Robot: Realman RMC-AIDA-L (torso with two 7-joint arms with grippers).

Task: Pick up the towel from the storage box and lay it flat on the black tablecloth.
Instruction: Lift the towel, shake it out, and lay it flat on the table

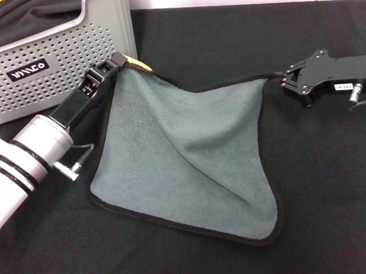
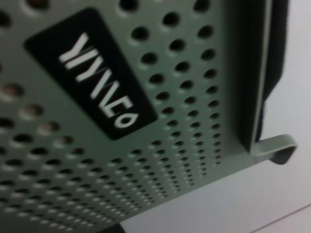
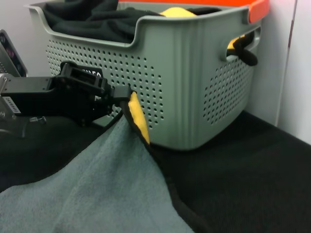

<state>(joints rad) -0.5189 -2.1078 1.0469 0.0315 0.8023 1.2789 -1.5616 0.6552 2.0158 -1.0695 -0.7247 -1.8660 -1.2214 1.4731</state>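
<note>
Head view: one towel (image 1: pixel 184 155), grey-green side up, spread on one black tablecloth (image 1: pixel 331 185); one storage box (image 1: pixel 58 63) behind. Two grippers: left gripper (image 1: pixel 120 59) and right gripper (image 1: pixel 284 79), each pinching a far corner.

Left wrist view: one perforated box wall, one black label (image 2: pixel 92 73).

Right wrist view: left fingers closed on the yellow-backed corner; one dark cloth (image 3: pixel 92 19) in the box.
</note>
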